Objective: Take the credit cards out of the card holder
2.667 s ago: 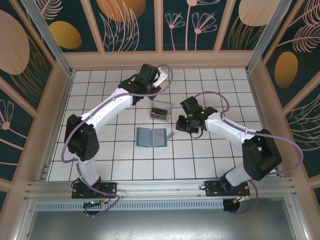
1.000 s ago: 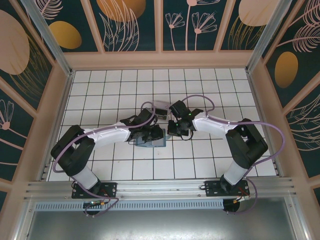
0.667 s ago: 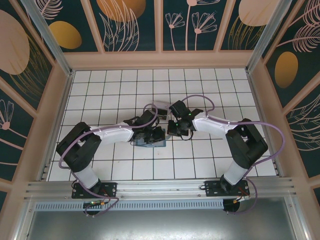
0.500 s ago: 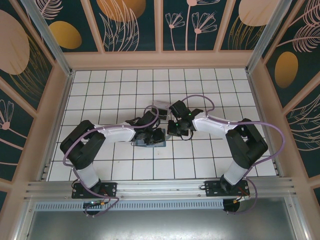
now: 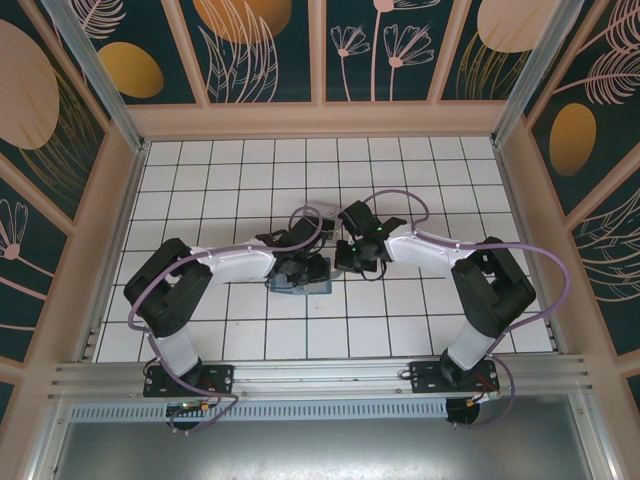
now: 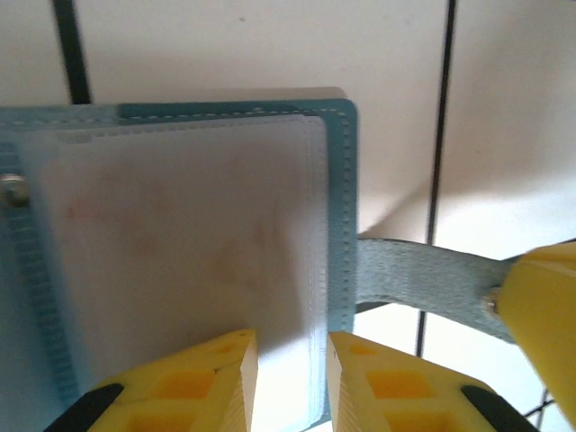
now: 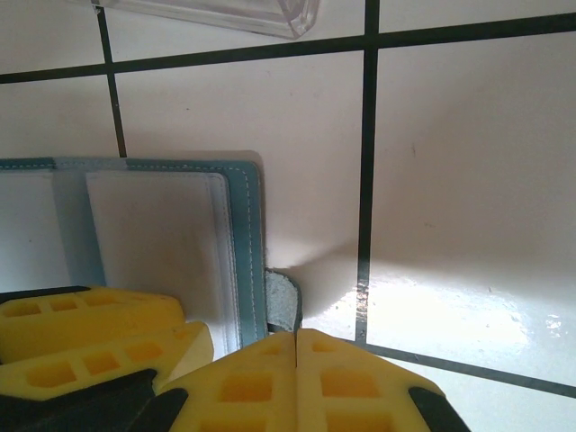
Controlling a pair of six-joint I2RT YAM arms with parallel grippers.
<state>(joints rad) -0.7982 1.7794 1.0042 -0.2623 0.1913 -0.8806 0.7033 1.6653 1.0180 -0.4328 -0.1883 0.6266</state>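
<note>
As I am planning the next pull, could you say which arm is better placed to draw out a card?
Left. The left gripper hangs open over the pocket edge of the card holder; the right gripper is shut on its grey strap, steadying it.

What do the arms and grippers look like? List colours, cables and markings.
Both the left arm and right arm have white shells, black joints and a looping purple cable. Small green lights glow on the right wrist. The left gripper and right gripper have yellow fingers with moulded square pockets on black mounts.
</note>
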